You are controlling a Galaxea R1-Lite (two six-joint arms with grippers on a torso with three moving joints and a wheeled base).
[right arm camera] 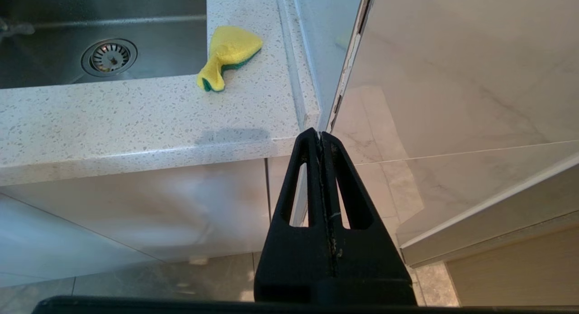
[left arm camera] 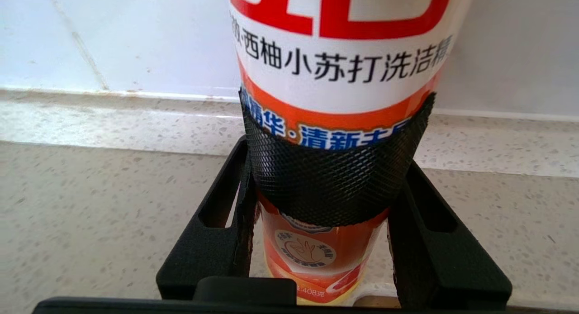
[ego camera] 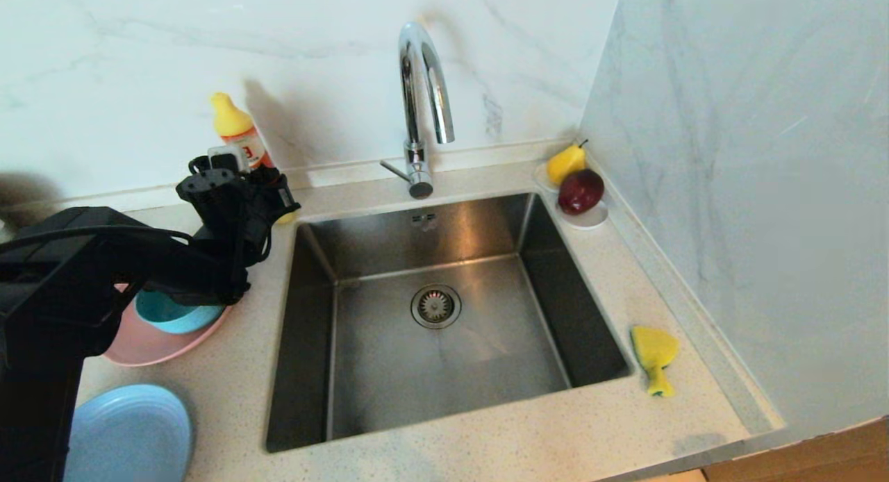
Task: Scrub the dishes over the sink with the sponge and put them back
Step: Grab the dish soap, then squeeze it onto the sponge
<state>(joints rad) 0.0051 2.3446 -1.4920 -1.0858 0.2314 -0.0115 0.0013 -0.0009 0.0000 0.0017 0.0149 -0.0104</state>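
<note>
Left hand (left arm camera: 325, 187) clamped, right hand (right arm camera: 322, 140) shut.

Open sink (ego camera: 444, 371) (tap (ego camera: 424, 86) overhead)

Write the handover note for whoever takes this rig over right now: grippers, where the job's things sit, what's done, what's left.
Left gripper: shut on the detergent bottle, which stands on the counter by the back wall, left of the sink.
Right gripper: shut, holding nothing, parked off the counter's front right corner.
Sponge: on the counter right of the sink, untouched.
Dishes: teal bowl in the pink plate, light-blue plate nearer the front, all left of the sink.
Done: bottle gripped.
Left: all the scrubbing over the sink, then putting the dishes back.
</note>
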